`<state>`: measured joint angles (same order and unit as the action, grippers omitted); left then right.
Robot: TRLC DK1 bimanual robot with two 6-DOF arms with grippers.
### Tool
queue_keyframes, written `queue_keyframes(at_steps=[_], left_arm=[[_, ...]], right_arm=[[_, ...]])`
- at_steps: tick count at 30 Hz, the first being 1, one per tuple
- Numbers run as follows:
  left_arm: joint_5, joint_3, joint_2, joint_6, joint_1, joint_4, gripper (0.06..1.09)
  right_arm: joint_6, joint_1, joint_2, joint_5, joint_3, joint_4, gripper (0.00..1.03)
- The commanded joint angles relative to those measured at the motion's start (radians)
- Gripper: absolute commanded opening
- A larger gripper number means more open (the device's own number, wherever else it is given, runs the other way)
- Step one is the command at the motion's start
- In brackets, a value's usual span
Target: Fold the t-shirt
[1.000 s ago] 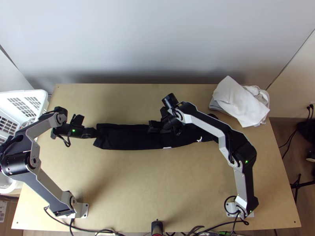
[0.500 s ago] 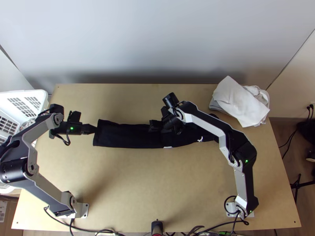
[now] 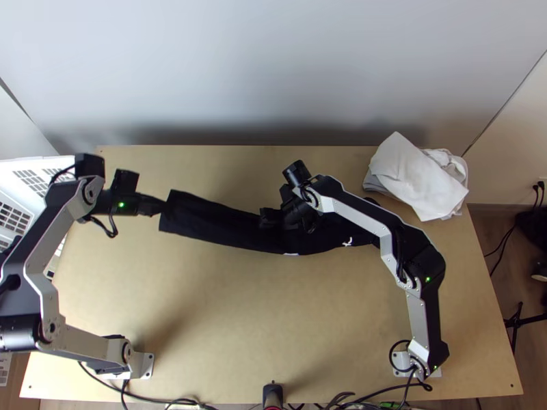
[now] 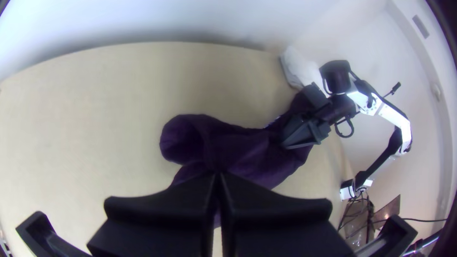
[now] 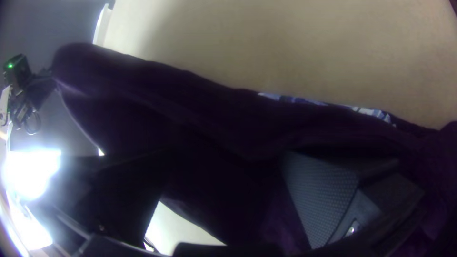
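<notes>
T-shirt (image 3: 219,222), black and long like a strip, runs from left to right over the middle of the wooden table (image 3: 205,307). From up high, I see the left gripper (image 3: 163,207) at its left end. The fingers there are shut tight on the cloth, and that end is up off the table. The right gripper (image 3: 287,220) is down on the shirt, near the middle of the table. The top view also shows two little white marks on the near side of the shirt, one by the right gripper and one more to the right.

The left wrist view shows its two black fingers (image 4: 162,209) pressed together, with the cloth hanging under their tips. Here the cloth bends round in a fat loop, which looks flat from above. The right wrist view shows something else: its fingers stand apart, with dark cloth between them, and one has a bumpy grey pad (image 5: 319,195). I cannot tell how many layers of cloth are there. Blue and white patches (image 5: 295,99) peek out along one long edge.

At the far right of the table sits a pile of white cloths (image 3: 418,178). A white basket (image 3: 20,162) with holes is at the left side.
</notes>
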<state>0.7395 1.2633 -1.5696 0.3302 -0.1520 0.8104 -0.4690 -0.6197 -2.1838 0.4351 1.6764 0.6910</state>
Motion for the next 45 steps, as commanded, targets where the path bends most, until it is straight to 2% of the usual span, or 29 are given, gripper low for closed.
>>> queue_keyframes(at_steps=[1,4,8,19,30,37,45], left_arm=[[-0.109,0.136,0.054,-0.048,0.120,0.046,0.09],[-0.123,0.192,0.052,-0.057,0.166,0.076,0.09],[-0.190,0.248,0.054,-0.056,0.233,0.093,0.09],[-0.219,0.340,0.014,-0.045,0.292,0.122,0.09],[-0.247,0.370,-0.056,0.007,0.312,0.144,0.09],[-0.249,0.467,-0.133,0.017,0.420,0.142,0.09],[-0.259,0.746,-0.319,-0.010,0.595,0.182,0.09]], right_arm=[[-0.003,-0.002,0.004,-0.001,0.003,-0.004,0.98],[-0.003,-0.003,0.009,-0.001,0.002,-0.004,0.98],[-0.007,0.008,0.024,-0.001,0.000,-0.004,0.98],[-0.008,0.049,0.084,-0.001,-0.007,-0.004,0.98],[0.001,0.101,0.285,-0.001,-0.017,-0.042,0.98],[-0.002,0.227,0.337,0.001,-0.063,-0.056,0.98],[0.009,0.348,0.412,0.001,-0.227,-0.105,0.98]])
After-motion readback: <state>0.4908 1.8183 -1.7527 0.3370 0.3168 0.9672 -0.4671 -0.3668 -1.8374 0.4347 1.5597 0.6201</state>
